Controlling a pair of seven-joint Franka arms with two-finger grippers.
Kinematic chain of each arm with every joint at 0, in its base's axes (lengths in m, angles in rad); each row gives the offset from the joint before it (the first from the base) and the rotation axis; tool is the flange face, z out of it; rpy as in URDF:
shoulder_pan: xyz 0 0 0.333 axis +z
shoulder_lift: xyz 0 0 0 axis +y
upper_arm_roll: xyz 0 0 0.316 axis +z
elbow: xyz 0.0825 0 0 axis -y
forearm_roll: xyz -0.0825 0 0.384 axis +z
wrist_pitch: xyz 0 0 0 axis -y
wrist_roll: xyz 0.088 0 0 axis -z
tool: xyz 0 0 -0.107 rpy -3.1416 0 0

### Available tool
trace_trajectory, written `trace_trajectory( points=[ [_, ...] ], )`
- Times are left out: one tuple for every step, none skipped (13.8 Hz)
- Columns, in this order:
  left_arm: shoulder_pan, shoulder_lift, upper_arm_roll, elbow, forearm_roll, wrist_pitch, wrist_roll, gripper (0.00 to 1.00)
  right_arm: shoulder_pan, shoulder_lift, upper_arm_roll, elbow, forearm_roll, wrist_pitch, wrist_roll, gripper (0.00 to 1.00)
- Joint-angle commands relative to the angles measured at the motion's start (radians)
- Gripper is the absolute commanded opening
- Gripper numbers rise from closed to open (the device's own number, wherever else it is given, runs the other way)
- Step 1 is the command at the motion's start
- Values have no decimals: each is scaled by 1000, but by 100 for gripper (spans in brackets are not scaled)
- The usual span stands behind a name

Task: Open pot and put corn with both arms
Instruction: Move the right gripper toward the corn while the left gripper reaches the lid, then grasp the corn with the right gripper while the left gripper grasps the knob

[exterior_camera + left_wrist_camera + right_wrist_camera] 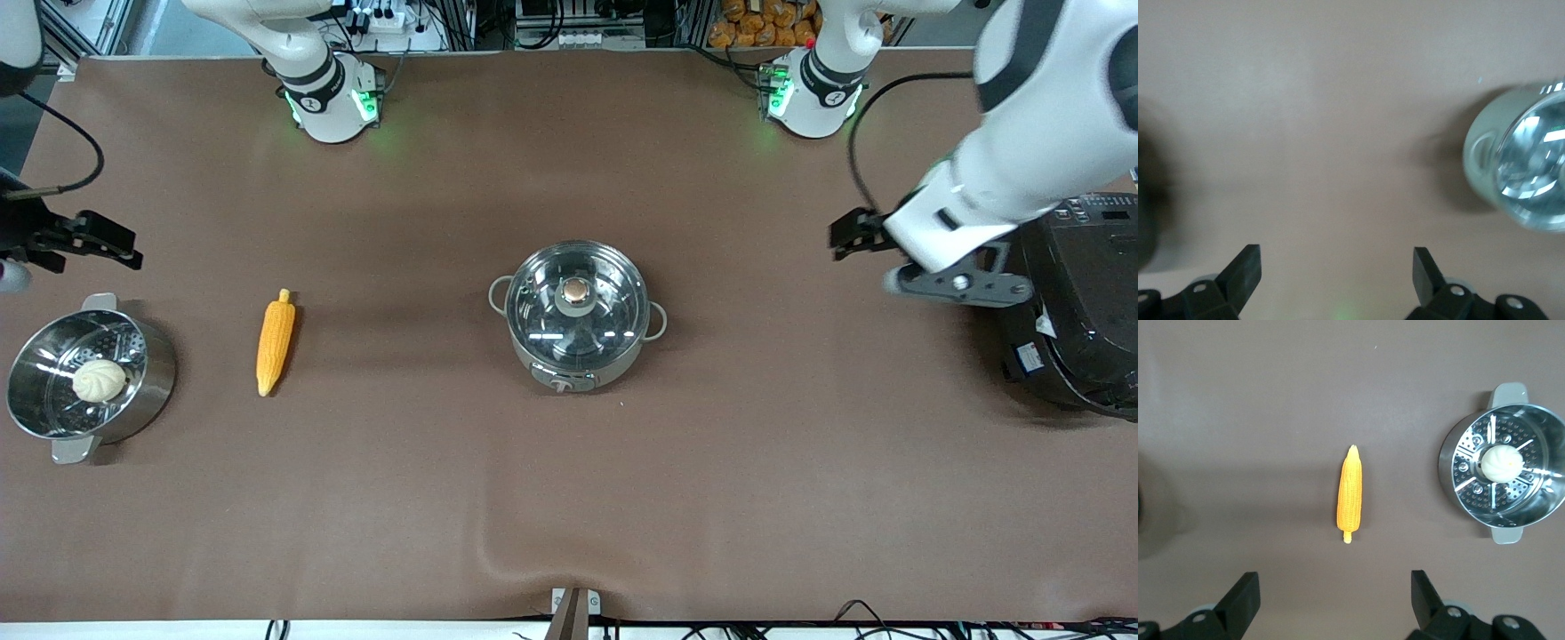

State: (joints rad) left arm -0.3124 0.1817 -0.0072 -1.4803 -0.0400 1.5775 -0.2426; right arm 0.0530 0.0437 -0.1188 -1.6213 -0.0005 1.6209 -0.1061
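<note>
On the brown counter (569,498), the lidded pot (576,316) sat mid-counter; the corn (275,342) lay beside it toward the right arm's end, next to the steamer pot (84,378). Farther up, the right end effector (98,244) and left end effector (858,233) hovered spread, empty.

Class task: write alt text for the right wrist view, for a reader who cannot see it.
A yellow-orange corn cob lies alone on the brown table, apart from a steel steamer pot holding a round white bun. The right gripper hangs open above the table, its two black fingers at the picture's edge, holding nothing.
</note>
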Motion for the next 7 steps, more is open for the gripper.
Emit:
trace_trajectory(
  points=[
    [-115,88,9,26,-17,85,-186,100,13,27,-1,-29,-9,22,-1,100],
    [-160,122,10,28,-14,120,-239,100,13,54,-1,-29,-10,22,-1,100],
    [-196,154,12,37,-12,157,-292,100,5,82,-1,-37,-10,25,-1,100],
    [-223,188,10,55,-12,188,-343,100,4,100,-1,-70,-9,71,0,100],
    [-259,224,10,78,-12,217,-380,100,7,99,-1,-127,-9,156,0,100],
    [-296,267,12,99,-11,248,-418,100,8,99,-1,-181,-9,228,0,100],
    [-333,303,12,110,-11,295,-455,100,7,99,-1,-230,-9,290,0,100]
  ],
)
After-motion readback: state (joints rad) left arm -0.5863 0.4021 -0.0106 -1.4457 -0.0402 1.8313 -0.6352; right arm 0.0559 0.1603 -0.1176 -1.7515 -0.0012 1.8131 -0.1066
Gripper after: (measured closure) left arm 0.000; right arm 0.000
